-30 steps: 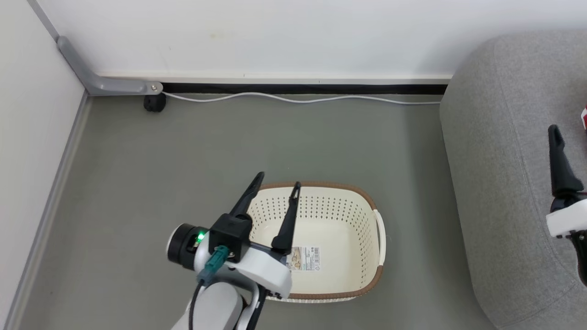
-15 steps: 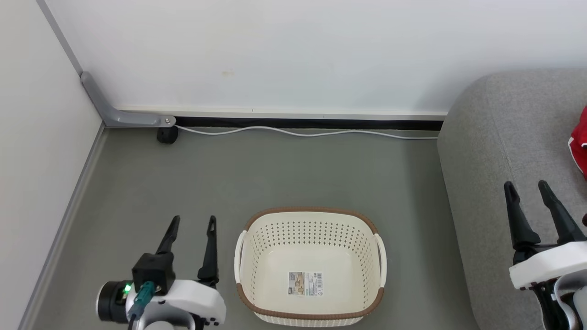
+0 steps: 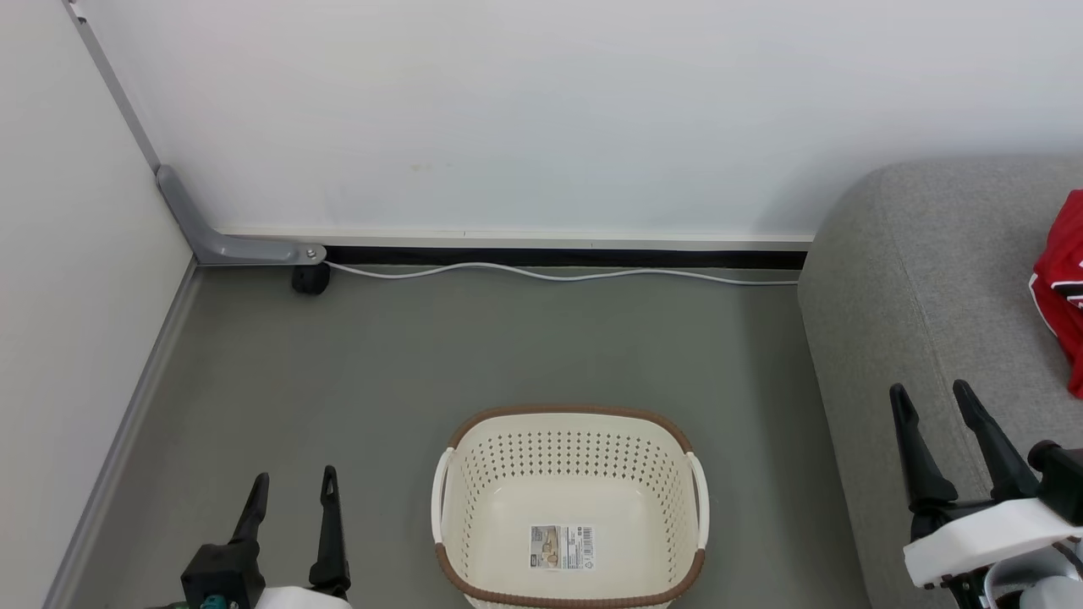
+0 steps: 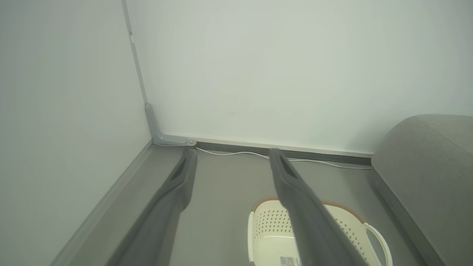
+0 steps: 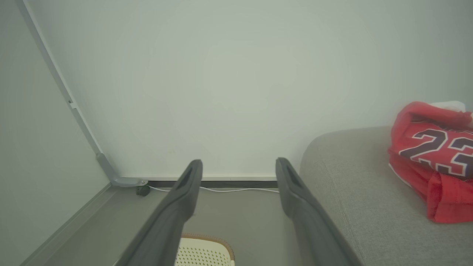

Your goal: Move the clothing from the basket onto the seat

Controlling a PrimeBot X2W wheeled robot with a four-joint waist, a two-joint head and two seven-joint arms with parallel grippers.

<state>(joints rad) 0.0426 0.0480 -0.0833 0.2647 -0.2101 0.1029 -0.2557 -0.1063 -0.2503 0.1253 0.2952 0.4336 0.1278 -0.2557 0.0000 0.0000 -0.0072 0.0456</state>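
The cream basket [image 3: 568, 474] with a brown rim stands on the grey floor, holding nothing but a label sticker on its bottom; its rim also shows as the basket [image 4: 260, 216] and the basket [image 5: 218, 245] in the wrist views. The red clothing [image 3: 1059, 288] lies on the grey seat [image 3: 922, 279] at the right edge. In the right wrist view the clothing [image 5: 432, 159] shows a navy "23" and rests on the seat [image 5: 354, 184]. My left gripper [image 3: 292, 486] hovers open left of the basket. Over the seat's front, my right gripper [image 3: 931, 393] stands open and holds nothing.
A white wall runs across the back, with a dark baseboard and a white cable [image 3: 558, 273] along the floor. A grey bracket [image 3: 228, 245] and small black wheel [image 3: 309, 279] sit in the left corner. Another wall closes the left side.
The head view has tilted up. My left gripper has pulled out of the basket to its left. My right gripper has drawn back toward the seat's front, both fingers now showing.
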